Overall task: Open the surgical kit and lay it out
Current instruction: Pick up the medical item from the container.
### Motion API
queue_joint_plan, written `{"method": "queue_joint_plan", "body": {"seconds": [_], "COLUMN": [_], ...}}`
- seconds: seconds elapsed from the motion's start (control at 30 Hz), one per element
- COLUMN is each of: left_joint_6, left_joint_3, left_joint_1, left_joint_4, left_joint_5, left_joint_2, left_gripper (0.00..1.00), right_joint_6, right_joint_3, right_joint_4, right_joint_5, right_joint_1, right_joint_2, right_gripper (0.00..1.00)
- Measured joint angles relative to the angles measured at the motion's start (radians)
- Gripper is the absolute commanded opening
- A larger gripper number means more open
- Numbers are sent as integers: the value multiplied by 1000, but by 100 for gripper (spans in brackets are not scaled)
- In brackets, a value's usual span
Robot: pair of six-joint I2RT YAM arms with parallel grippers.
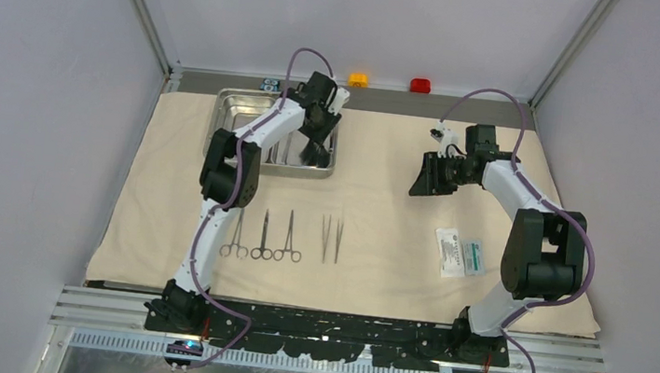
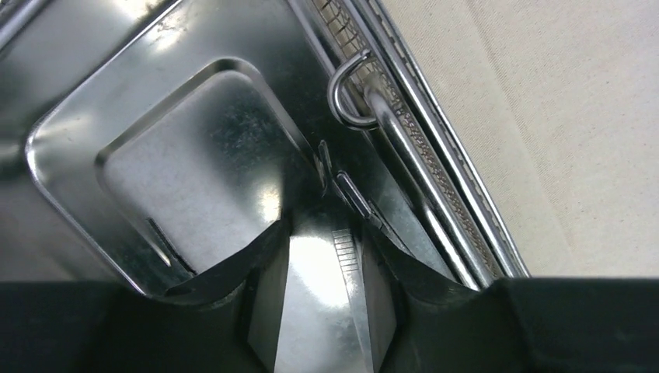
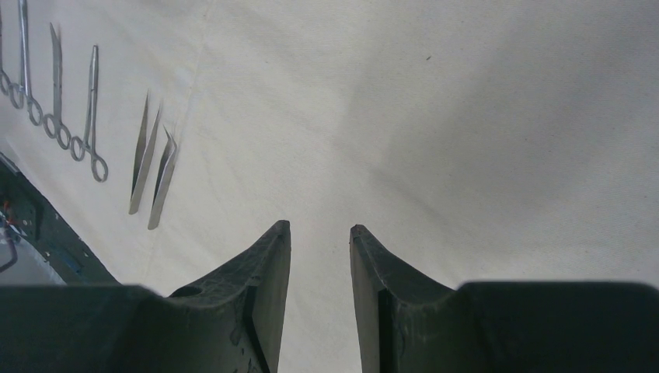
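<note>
My left gripper (image 1: 316,154) is down in the right compartment of the steel tray (image 1: 222,113), at the far left of the beige cloth wrap (image 1: 385,165). A thin steel tool (image 2: 351,198) runs in between its fingers, and I cannot tell whether they pinch it. A wire handle loop (image 2: 346,101) crowds the tray wall beside them. My right gripper (image 3: 319,228) hangs parted and empty over bare cloth. Forceps (image 1: 264,235), tweezers (image 1: 331,238) and the packet (image 1: 460,254) lie along the near side; the packet's print is too small to read
</note>
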Motion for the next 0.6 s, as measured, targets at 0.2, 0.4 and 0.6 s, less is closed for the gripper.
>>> {"method": "queue_joint_plan", "body": {"seconds": [0.2,0.4,0.6], "left_joint_6": [20,14,-14], "left_joint_3": [-3,23,101], "left_joint_1": [-6,-2,24], "left_joint_4": [4,-3,-14], "left_joint_5": [-51,-51,-46], "left_joint_2": [0,11,58], "left_gripper": [28,18,16], "right_joint_6": [0,0,1], "right_joint_3": [0,0,0], "right_joint_4": [0,0,0], "right_joint_5": [-2,-2,-5], "right_joint_1": [0,0,0], "right_joint_2": [0,0,0], "right_gripper": [39,40,40]}}
